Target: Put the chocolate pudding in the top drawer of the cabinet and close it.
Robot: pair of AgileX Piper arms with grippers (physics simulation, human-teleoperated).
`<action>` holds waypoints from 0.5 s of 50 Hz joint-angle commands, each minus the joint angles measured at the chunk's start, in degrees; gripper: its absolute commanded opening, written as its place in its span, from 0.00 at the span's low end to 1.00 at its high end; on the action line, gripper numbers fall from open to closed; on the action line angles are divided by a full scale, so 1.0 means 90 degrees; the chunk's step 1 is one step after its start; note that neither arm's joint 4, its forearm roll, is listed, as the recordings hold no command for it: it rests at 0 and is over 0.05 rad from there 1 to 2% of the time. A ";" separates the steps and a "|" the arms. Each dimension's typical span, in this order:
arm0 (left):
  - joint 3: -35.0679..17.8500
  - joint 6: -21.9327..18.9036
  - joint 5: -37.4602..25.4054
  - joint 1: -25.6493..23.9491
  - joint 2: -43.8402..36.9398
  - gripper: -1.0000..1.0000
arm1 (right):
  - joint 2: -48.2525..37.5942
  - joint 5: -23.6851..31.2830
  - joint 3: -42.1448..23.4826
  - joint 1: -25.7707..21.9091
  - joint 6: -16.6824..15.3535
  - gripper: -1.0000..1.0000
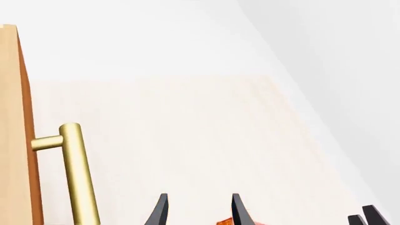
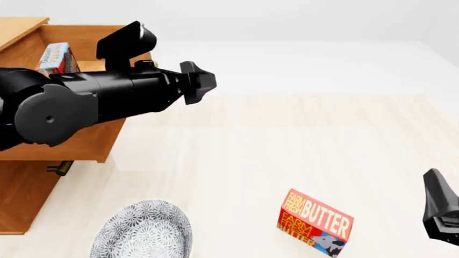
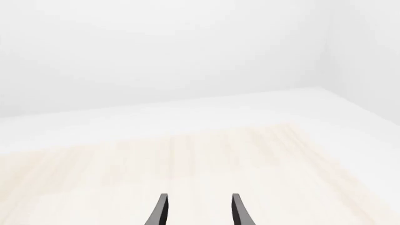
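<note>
Left arm (image 2: 93, 102) blocks the open top drawer (image 2: 79, 142) upper left; butter box (image 2: 315, 223) and plate (image 2: 142, 230) lower down on pale bench (image 2: 287, 140), white room. Both jaws empty, narrowly apart.

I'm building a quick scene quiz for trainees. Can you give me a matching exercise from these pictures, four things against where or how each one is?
Things:
1. chocolate pudding
2. top drawer
3. butter box
4. patterned plate

States:
A. on the table near the front edge, next to the cabinet
B. pulled open
C. standing alone on the table, toward the right claw
D. inside the drawer

Pairs: 1-D, 2-B, 3-C, 4-A
</note>
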State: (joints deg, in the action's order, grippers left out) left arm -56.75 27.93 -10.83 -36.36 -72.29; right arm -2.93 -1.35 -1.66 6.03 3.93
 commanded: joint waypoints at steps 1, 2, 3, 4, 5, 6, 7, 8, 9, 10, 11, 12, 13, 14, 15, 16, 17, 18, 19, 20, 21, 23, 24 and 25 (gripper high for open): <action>0.0076 0.0123 0.0154 0.0124 -0.0078 1.00 | -0.0049 -0.0040 0.0004 -0.0002 0.0003 1.00; 0.0091 0.0137 0.0171 0.0136 -0.0089 1.00 | -0.0049 -0.0040 0.0004 -0.0002 0.0003 1.00; 0.0104 0.0147 0.0190 0.0160 -0.0096 1.00 | -0.0059 -0.0046 0.0005 -0.0002 0.0003 1.00; 0.0124 0.0158 0.0216 0.0173 -0.0102 1.00 | -0.0064 -0.0051 0.0004 -0.0004 0.0003 1.00; 0.0182 0.0209 0.0275 0.0201 -0.0123 1.00 | -0.0072 -0.0058 0.0004 -0.0010 0.0005 1.00; 0.0217 0.0219 0.0309 0.0253 -0.0154 1.00 | -0.0076 -0.0062 0.0005 -0.0011 0.0002 1.00; 0.0266 0.0225 0.0347 0.0220 -0.0162 1.00 | -0.0085 -0.0070 0.0005 -0.0012 0.0001 1.00; 0.0288 0.0258 0.0371 0.0237 -0.0160 1.00 | -0.0097 -0.0076 0.0003 -0.0012 0.0006 1.00; 0.0273 0.0246 0.0358 0.0281 -0.0174 1.00 | -0.0098 -0.0077 0.0002 -0.0013 0.0005 1.00; 0.0276 0.0258 0.0363 0.0275 -0.0167 1.00 | -0.0103 -0.0081 0.0000 -0.0011 0.0005 1.00; 0.0280 0.0266 0.0369 0.0288 -0.0166 1.00 | -0.0108 -0.0083 -0.0002 -0.0008 0.0008 1.00; 0.0278 0.0258 0.0372 0.0313 -0.0179 1.00 | -0.0111 -0.0083 -0.0003 -0.0008 0.0009 1.00; 0.0278 0.0258 0.0372 0.0313 -0.0179 1.00 | -0.0111 -0.0083 -0.0003 -0.0008 0.0009 1.00; 0.0290 0.0273 0.0392 0.0323 -0.0187 1.00 | -0.0106 -0.0076 -0.0006 -0.0012 0.0011 1.00; 0.0298 0.0270 0.0402 0.0325 -0.0194 1.00 | -0.0101 -0.0070 -0.0007 -0.0014 0.0012 1.00; 0.0305 0.0272 0.0418 0.0379 -0.0215 1.00 | -0.0101 -0.0070 -0.0007 -0.0014 0.0012 1.00; 0.0309 0.0276 0.0426 0.0395 -0.0219 1.00 | -0.0104 -0.0071 -0.0008 -0.0011 0.0014 1.00; 0.0313 0.0276 0.0432 0.0401 -0.0222 1.00 | -0.0099 -0.0067 -0.0010 -0.0010 0.0014 1.00; 0.0307 0.0262 0.0432 0.0448 -0.0242 1.00 | -0.0103 -0.0070 -0.0010 -0.0009 0.0013 1.00; 0.0304 0.0266 0.0438 0.0516 -0.0258 1.00 | -0.0104 -0.0071 -0.0010 -0.0010 0.0012 1.00; 0.0311 0.0260 0.0441 0.0532 -0.0261 1.00 | -0.0108 -0.0074 -0.0010 -0.0010 0.0012 1.00; 0.0348 0.0279 0.0468 0.0538 -0.0270 1.00 | -0.0111 -0.0078 -0.0009 -0.0010 0.0011 1.00; 0.0348 0.0279 0.0469 0.0538 -0.0270 1.00 | -0.0112 -0.0079 -0.0009 -0.0010 0.0011 1.00; 0.0344 0.0240 0.0464 0.0546 -0.0294 1.00 | -0.0113 -0.0081 -0.0007 -0.0013 0.0008 1.00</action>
State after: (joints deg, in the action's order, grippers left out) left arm -54.26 29.95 -7.34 -32.90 -74.06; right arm -3.78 -1.96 -1.71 5.94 4.01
